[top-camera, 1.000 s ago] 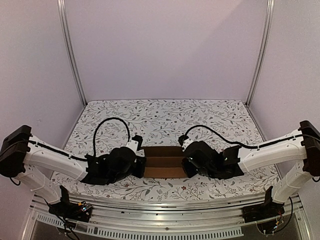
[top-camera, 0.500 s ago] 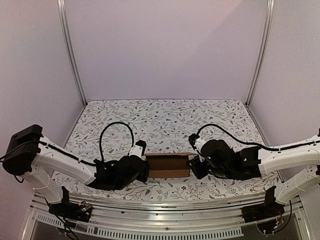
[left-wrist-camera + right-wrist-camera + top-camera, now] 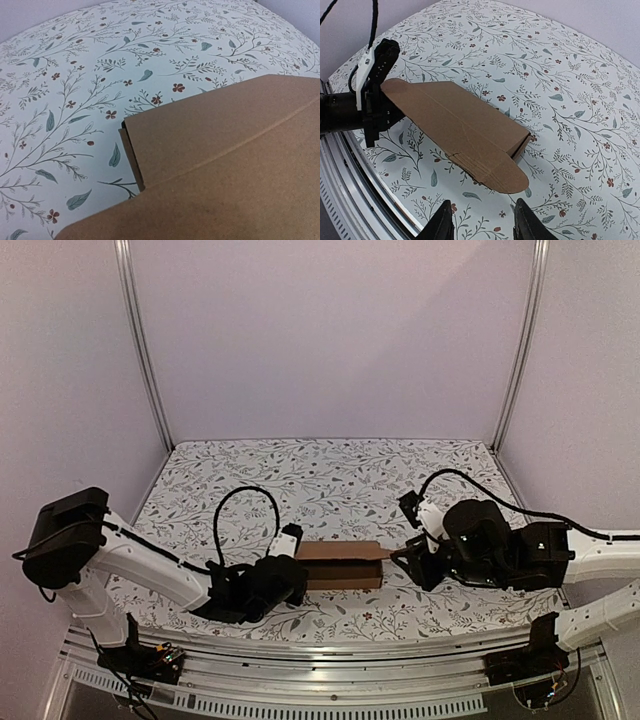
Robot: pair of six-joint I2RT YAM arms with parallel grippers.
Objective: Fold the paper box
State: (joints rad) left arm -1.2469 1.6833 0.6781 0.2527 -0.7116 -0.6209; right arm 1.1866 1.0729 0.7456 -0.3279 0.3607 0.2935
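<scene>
1. In the left wrist view the left pincer's own fingers were hidden: the paper box (image 3: 225,150) filled the lower right of the frame and ran off its edges
2. In the top view the left pincer (image 3: 296,576) was clenched at the box's left end; its black body covered the spot, so I could not tell whether card was pinched in it
3. The right pincer (image 3: 482,225) stood released at the bottom edge of its wrist view, holding nothing, with only its fingertips (image 3: 442,222) showing; it was just short of the box's rounded flap (image 3: 505,177) and not touching it
4. The box lay on the floral surface (image 3: 330,480), low in the centre of the top view, between the two pincers
5. Every face that showed was plain brown card
</scene>
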